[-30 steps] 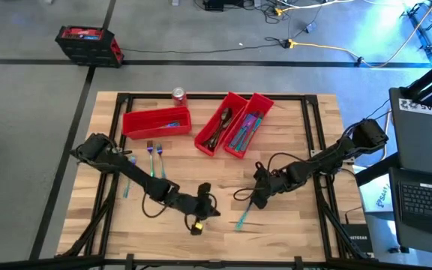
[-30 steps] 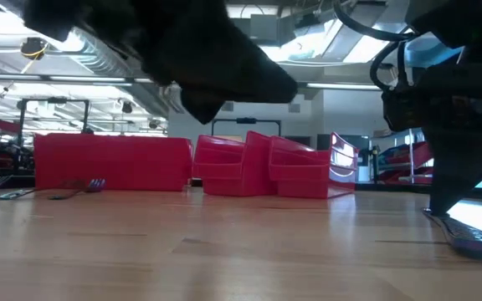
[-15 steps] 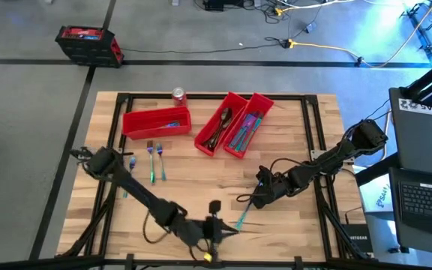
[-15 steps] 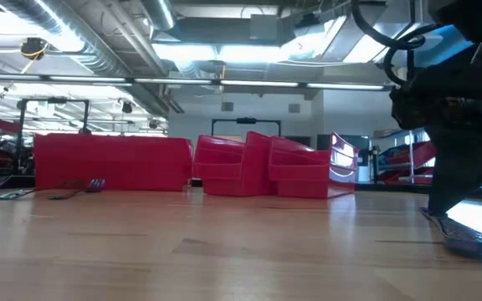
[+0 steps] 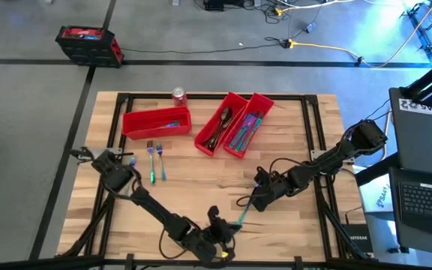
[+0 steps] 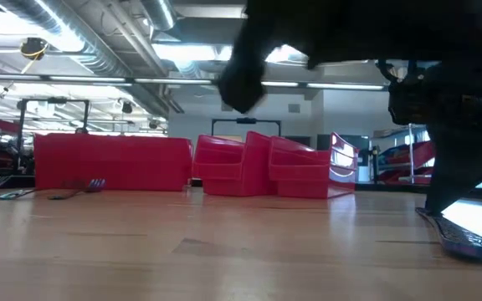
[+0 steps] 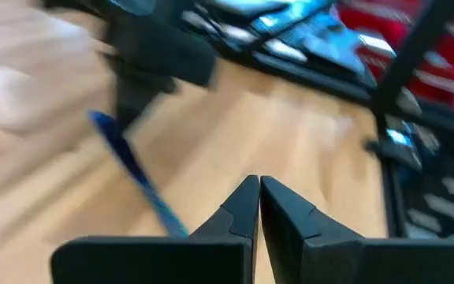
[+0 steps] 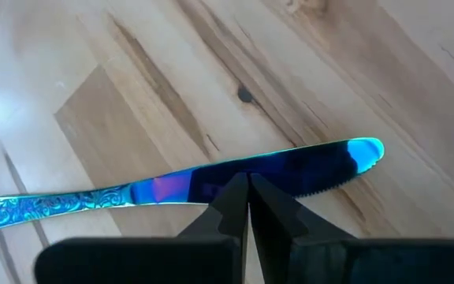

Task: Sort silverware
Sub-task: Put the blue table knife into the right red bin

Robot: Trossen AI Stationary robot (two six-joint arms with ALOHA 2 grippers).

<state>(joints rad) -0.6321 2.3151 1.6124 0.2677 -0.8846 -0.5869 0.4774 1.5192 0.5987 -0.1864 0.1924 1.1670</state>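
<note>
The table [image 5: 291, 127] is light wood on a black frame, with three red bins [image 5: 156, 121] at the far side from both grippers and a can [image 5: 178, 95] just behind them. Two bins lie angled together and hold silverware; the third holds a piece or two. The left arm reaches along the near edge, its gripper [image 5: 217, 229] with fingers pressed together and holding nothing. The right gripper [image 5: 255, 198] has its tips together too, holding a knife [image 8: 187, 188] close to the wood; its tips are at the blade near the handle. The knife runs from there toward the left gripper. Two forks [image 5: 154, 156] lie loose far off, by the left arm's base.
</note>
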